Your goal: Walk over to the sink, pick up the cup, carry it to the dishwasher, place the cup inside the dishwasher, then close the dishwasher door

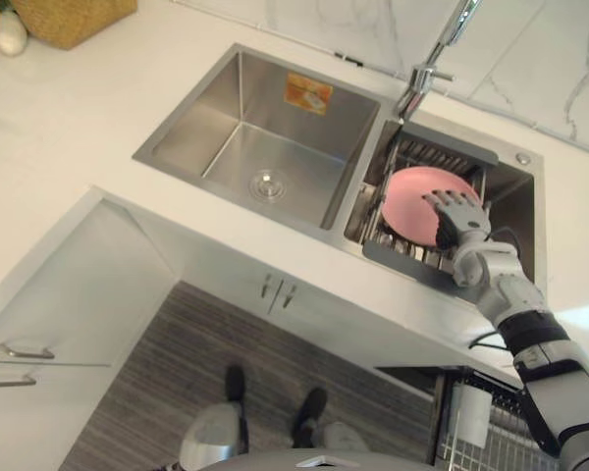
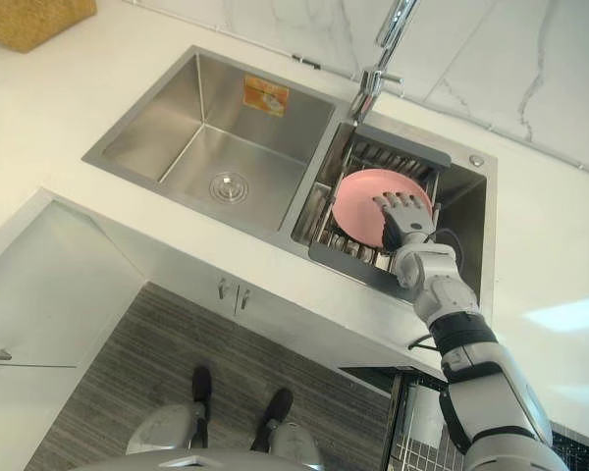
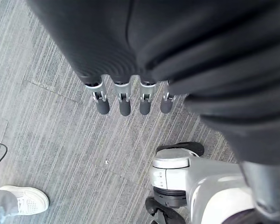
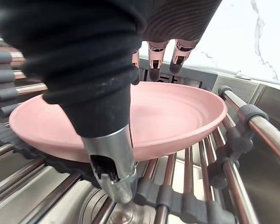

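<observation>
No cup is to be seen; a pink plate (image 1: 412,201) (image 4: 172,112) lies tilted on the dark drying rack (image 1: 412,258) in the right basin of the sink. My right hand (image 1: 459,221) (image 2: 404,218) reaches over the plate's near right rim. Its fingers (image 4: 154,51) stretch fairly straight above the plate. Its thumb (image 4: 109,158) points down outside the near rim toward the rack bars, with no grip visible. My left hand (image 3: 123,100) hangs beside me above the floor, fingers straight and holding nothing.
The left basin (image 1: 265,147) has a drain and a sticker. A faucet (image 1: 427,74) rises behind the rack. A dishwasher's wire basket (image 1: 486,437) with a white object (image 1: 468,412) shows at lower right. Cabinet fronts (image 1: 69,294) stand at left. A person's shoe (image 3: 23,200) is on the floor.
</observation>
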`<state>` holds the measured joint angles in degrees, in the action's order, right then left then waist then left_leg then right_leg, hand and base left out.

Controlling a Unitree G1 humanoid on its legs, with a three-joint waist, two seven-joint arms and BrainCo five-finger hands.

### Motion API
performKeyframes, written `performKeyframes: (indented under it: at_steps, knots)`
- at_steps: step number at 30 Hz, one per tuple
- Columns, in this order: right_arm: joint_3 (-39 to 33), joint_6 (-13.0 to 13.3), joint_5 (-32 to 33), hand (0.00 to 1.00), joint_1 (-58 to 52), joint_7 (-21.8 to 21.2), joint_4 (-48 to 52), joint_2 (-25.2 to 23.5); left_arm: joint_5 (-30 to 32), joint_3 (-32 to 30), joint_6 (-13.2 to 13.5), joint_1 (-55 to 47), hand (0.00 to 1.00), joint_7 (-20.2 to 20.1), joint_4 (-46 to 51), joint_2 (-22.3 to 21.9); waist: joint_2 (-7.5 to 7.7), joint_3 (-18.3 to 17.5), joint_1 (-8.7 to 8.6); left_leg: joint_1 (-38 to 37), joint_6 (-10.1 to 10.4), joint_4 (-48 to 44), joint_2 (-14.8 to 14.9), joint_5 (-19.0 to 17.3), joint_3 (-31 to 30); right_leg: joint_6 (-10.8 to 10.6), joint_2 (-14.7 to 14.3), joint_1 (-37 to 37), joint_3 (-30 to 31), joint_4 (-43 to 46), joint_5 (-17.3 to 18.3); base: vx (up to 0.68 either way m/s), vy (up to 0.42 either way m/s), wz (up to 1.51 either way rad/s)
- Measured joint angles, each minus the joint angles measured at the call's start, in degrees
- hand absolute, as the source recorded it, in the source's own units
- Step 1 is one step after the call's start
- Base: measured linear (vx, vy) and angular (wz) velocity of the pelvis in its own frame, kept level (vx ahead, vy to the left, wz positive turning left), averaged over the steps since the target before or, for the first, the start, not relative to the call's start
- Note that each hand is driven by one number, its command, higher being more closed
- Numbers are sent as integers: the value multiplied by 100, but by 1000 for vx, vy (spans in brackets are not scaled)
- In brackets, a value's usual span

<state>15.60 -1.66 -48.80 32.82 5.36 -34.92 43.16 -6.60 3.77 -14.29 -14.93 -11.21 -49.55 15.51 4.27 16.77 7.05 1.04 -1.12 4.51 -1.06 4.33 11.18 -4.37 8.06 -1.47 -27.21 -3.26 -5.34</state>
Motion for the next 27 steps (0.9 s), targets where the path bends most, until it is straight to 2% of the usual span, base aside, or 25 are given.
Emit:
performKeyframes:
  at_steps: [8, 10, 16, 18, 27]
  knots:
    - [133, -225, 10, 0, 527, 381, -287, 341, -224, 137, 122, 155, 0, 2, 23, 32, -78, 334, 16, 311, -11, -191, 2, 13, -8, 8, 43, 290, 2, 99, 0, 0, 0, 0]
    - [250, -266, 24, 0, 780, 485, -459, 503, -227, 205, 152, 280, 0, 2, 35, 47, -168, 471, 37, 436, -38, -341, 33, -62, -16, 31, 53, 356, -2, 164, 4, 2, 5, 2]
    - [569, -247, 185, 0, 1045, 545, -481, 704, -286, 312, 202, 499, 0, 2, -3, 99, -298, 595, 41, 629, -49, -399, 70, -41, -3, 90, 49, 543, 0, 246, -26, 0, 0, 0]
    - [639, -94, 266, 0, 1132, 512, -490, 800, -334, 316, 211, 544, 0, 0, -10, 114, -321, 611, 18, 694, -49, -432, 79, -35, 3, 110, 47, 592, -3, 250, -41, 0, 0, 0]
    - [924, 272, 627, 0, 1283, 341, -484, 1088, -334, 405, 342, 659, 0, -1, -62, 148, -391, 658, 35, 718, -29, -434, 116, -21, -5, 159, 8, 610, -17, 257, -25, 7, -4, 0]
